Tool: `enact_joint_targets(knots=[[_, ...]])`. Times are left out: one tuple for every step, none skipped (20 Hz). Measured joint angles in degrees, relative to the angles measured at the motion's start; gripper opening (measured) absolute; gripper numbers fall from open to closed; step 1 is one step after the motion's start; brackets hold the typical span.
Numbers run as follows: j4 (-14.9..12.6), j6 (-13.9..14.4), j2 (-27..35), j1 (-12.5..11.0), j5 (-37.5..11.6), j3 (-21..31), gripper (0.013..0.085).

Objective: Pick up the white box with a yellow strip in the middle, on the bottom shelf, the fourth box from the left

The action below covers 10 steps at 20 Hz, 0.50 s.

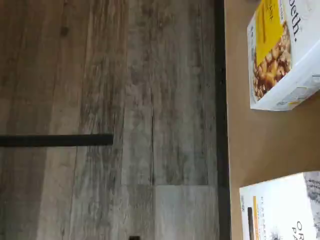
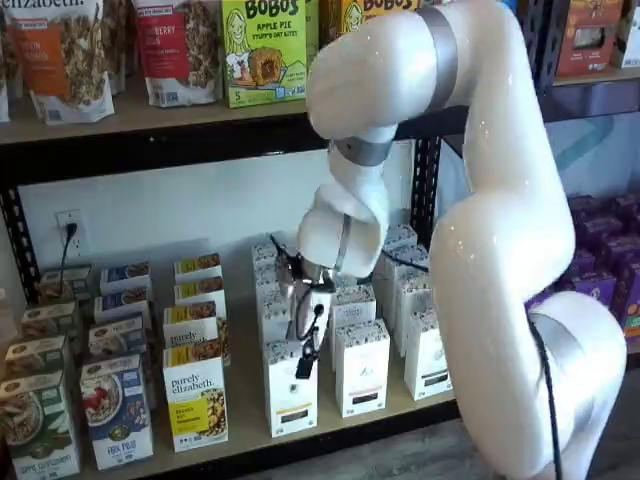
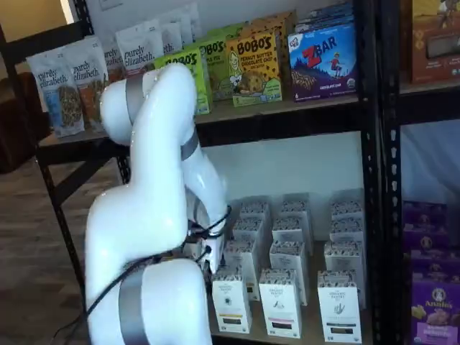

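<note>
The white box (image 2: 290, 392) with a pale-yellow strip stands at the front of the bottom shelf (image 2: 240, 440), in a row of like cartons. It also shows in a shelf view (image 3: 231, 302) and, in part, in the wrist view (image 1: 280, 210) on the tan board (image 1: 265, 140). My gripper (image 2: 305, 360) hangs in front of the box's top, close to it. Its dark fingers are seen against the carton with no plain gap, so open or shut cannot be told. In a shelf view the arm (image 3: 151, 215) hides most of the gripper.
A "purely elizabeth" box (image 2: 196, 402) (image 1: 282, 52) stands just left of the white box. White cartons with a black strip (image 2: 362, 370) (image 3: 280, 305) stand just right. A black rack post (image 2: 428, 190) is behind the arm. Wood floor (image 1: 100, 100) lies below the shelf edge.
</note>
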Motion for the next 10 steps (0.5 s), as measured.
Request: enact_joint_targets(knots=[[-1.21,1.12,0.10,-0.02,-0.11,-0.01,0.0850],[-4.55,3.93,0.67,-0.12,-0.55,-0.21,0.0850],[-5.85,5.05,1.16,-0.17,-0.89,-0.37,0.0850],[-6.32,5.40,1.63,-0.18,-1.23,-0.58,0.0850],[-6.38,5.40,2.06,-0.18,-1.46,-0.77,0.0850],[-6.26,5.23,2.50,-0.18,-1.75,-0.99,0.0850],[-5.70,4.73,2.98,-0.09,-2.40,-1.11,0.0850],[-4.75,3.91,3.33,0.06,-3.07,-1.20,0.0850],[-2.94,2.30,3.76,0.26,-3.78,-1.40,0.0850],[-1.13,0.78,4.11,0.44,-4.43,-1.61,0.0850]])
